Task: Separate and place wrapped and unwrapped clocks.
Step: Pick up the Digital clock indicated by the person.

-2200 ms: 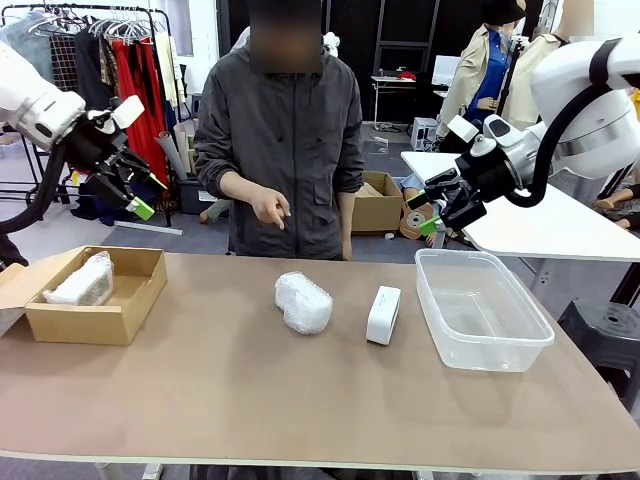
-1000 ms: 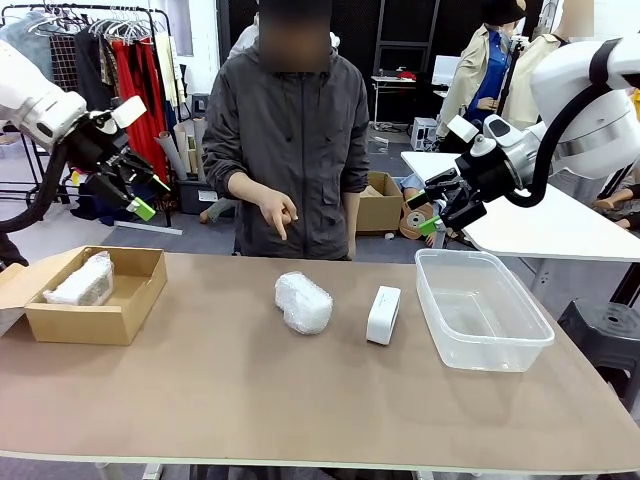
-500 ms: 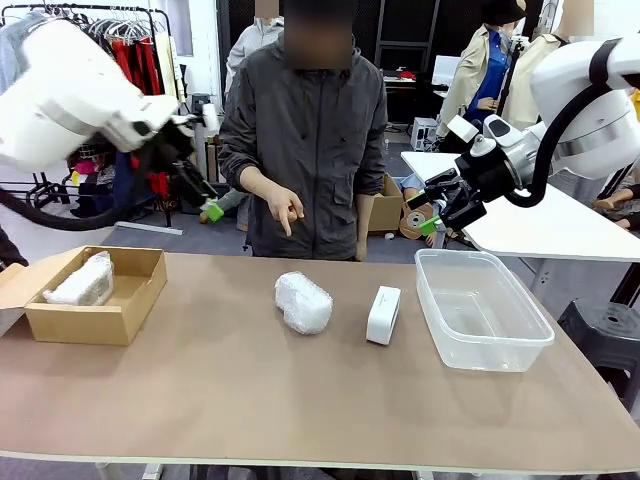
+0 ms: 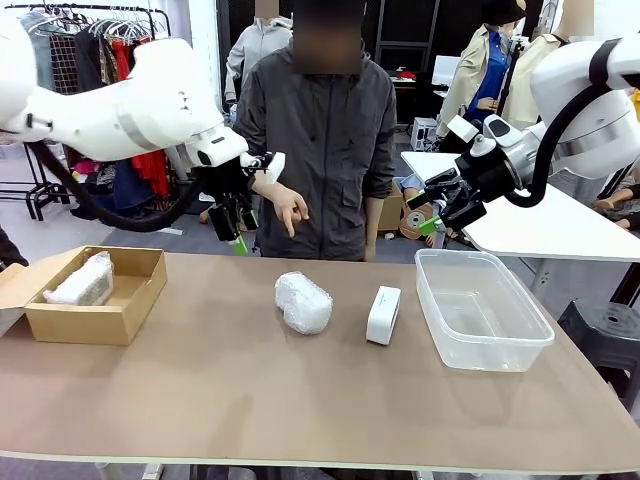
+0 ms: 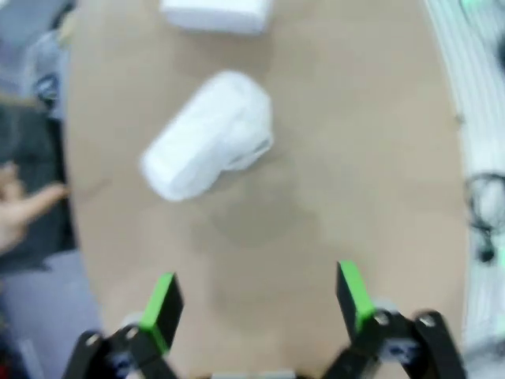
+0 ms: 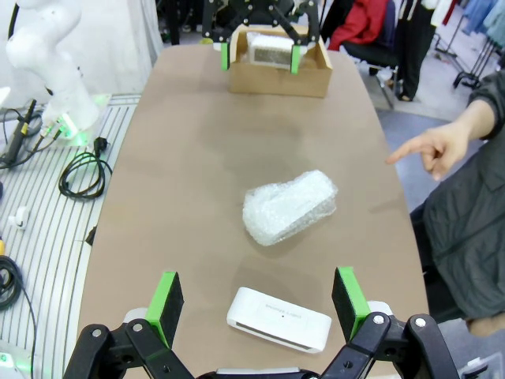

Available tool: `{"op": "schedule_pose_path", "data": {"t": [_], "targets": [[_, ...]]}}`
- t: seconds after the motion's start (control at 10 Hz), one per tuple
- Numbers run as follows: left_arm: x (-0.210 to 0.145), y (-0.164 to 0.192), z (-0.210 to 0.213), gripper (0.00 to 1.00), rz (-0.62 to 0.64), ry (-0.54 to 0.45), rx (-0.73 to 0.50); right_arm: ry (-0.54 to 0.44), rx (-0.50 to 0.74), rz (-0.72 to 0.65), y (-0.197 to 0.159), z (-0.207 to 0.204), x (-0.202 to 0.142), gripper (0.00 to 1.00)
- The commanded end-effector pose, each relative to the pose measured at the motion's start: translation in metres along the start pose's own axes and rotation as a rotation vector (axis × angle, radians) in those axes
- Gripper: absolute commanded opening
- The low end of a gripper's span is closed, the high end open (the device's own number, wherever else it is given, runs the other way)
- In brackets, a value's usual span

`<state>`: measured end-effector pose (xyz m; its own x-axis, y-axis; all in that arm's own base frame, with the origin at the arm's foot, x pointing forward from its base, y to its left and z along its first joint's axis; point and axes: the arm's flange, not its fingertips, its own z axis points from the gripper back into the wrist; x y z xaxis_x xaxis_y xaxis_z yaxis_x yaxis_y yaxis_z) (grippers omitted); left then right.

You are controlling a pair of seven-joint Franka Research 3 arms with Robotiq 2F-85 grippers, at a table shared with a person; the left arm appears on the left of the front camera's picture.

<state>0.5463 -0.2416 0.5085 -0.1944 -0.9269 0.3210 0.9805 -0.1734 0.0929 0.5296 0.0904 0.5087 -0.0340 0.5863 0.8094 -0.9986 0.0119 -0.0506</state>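
Left hand, wide open and empty, hovers far-left of the bundle, whose long axis runs far-left to near-right. The right hand, also open and empty, is farther off.

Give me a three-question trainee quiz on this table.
1. True or false: the clear tub holds a clock.
2. What lies in the cardboard box? A) a mug B) a wrapped bundle C) nothing
3. Which gripper hangs near the person's pointing hand?
Key: 1 false, the tub is empty. 2 B. 3 the left gripper, jaws open.
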Motion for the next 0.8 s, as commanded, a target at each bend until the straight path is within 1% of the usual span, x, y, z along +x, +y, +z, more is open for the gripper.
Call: {"op": "schedule_pose_path", "data": {"t": [0.0,0.1,0.2,0.4,0.5,0.6,0.7], "targets": [[0.005,0.032,0.008,1.00,-0.274,0.035,-0.066,0.005,0.004,0.006,0.001,0.001,0.001,1.00],[0.010,0.049,0.002,1.00,-0.376,0.034,-0.132,0.005,0.004,0.006,0.001,0.001,0.001,1.00],[0.014,0.064,-0.005,1.00,-0.479,0.043,-0.167,0.005,0.004,0.006,0.001,0.001,0.001,1.00],[0.027,0.081,-0.018,1.00,-0.679,0.064,-0.194,0.005,0.004,0.006,0.001,0.001,0.001,1.00],[0.034,0.085,-0.028,1.00,-0.731,0.064,-0.234,0.005,0.004,0.006,0.001,0.001,0.001,1.00],[0.042,0.088,-0.037,1.00,-0.733,0.047,-0.260,0.005,0.004,0.006,0.001,0.001,0.001,1.00],[0.052,0.086,-0.042,1.00,-0.706,0.026,-0.247,0.005,0.004,0.006,0.001,0.001,0.001,1.00]]}}
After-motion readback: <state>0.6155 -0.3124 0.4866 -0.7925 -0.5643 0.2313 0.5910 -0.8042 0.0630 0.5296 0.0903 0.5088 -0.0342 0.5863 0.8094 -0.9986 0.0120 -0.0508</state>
